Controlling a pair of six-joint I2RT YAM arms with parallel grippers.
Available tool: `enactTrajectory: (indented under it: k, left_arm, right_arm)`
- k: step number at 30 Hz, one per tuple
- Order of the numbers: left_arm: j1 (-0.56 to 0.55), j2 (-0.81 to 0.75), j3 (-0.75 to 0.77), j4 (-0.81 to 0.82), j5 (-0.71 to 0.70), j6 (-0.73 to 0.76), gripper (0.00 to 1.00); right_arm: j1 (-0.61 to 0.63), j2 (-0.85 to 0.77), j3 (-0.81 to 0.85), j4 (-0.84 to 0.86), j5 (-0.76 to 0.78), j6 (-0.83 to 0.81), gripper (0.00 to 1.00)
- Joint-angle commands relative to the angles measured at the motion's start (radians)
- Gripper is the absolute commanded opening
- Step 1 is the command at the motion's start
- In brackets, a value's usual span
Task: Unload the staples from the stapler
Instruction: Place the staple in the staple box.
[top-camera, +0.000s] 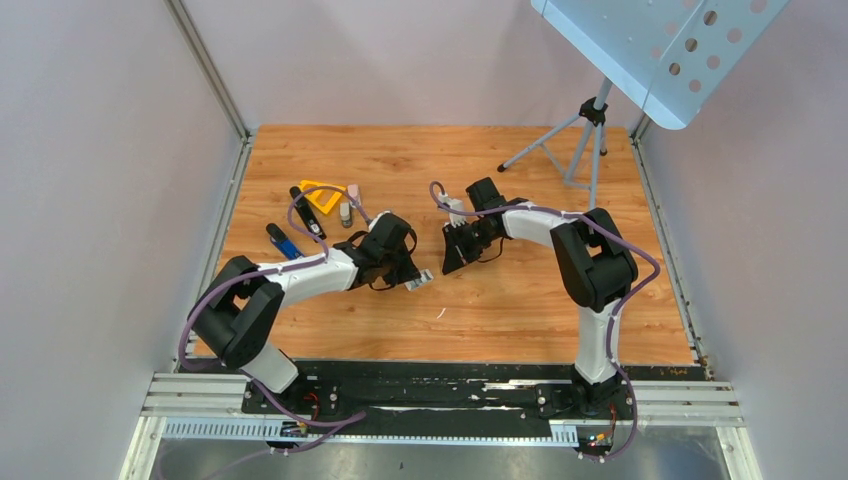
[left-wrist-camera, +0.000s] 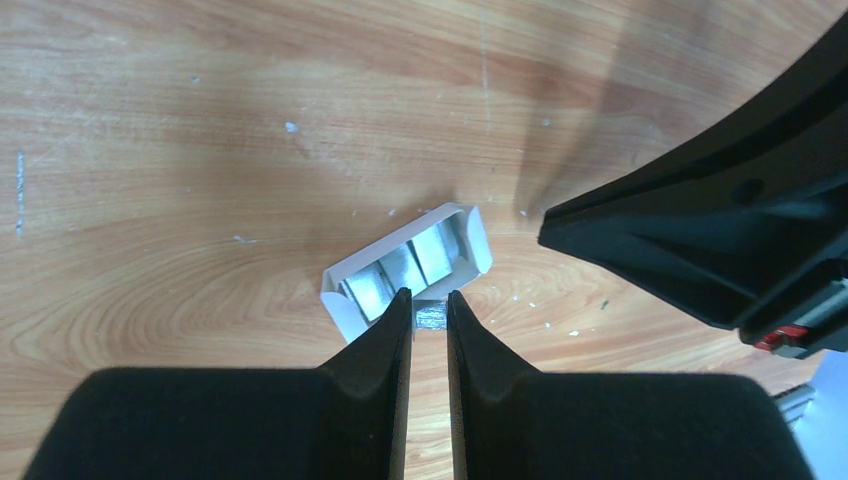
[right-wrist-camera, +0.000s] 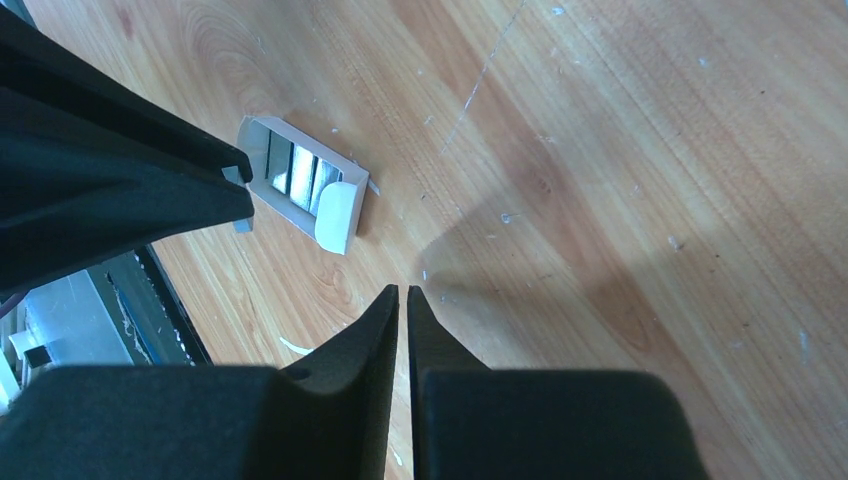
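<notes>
On the wooden table (top-camera: 540, 300) seen from above, the stapler (top-camera: 307, 211) lies far left, behind the left arm; the left wrist shows the left gripper (left-wrist-camera: 428, 295) pinching the staples (left-wrist-camera: 431, 318) beside a white box (left-wrist-camera: 476, 238); the right wrist shows the right gripper (right-wrist-camera: 402, 290) pressed together

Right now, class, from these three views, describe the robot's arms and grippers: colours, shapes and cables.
Both arms match: the left arm and right arm have white links between bulky black joint housings, each trailed by a looping purple cable. The left gripper and right gripper are matte black, each with two tapering wedge-shaped fingers.
</notes>
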Motion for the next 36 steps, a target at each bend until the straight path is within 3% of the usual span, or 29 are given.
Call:
enactTrajectory:
  k: [1,36]
  left_arm:
    - [-0.008,0.018,0.018,-0.046,-0.040,-0.015,0.08]
    - [-0.020,0.065,0.102,-0.197,-0.118,0.005,0.13]
  right_arm:
    - [0.009,0.024,0.024,-0.029,0.006,0.012,0.10]
    - [0.013,0.015,0.014,-0.030,0.000,0.013,0.10]
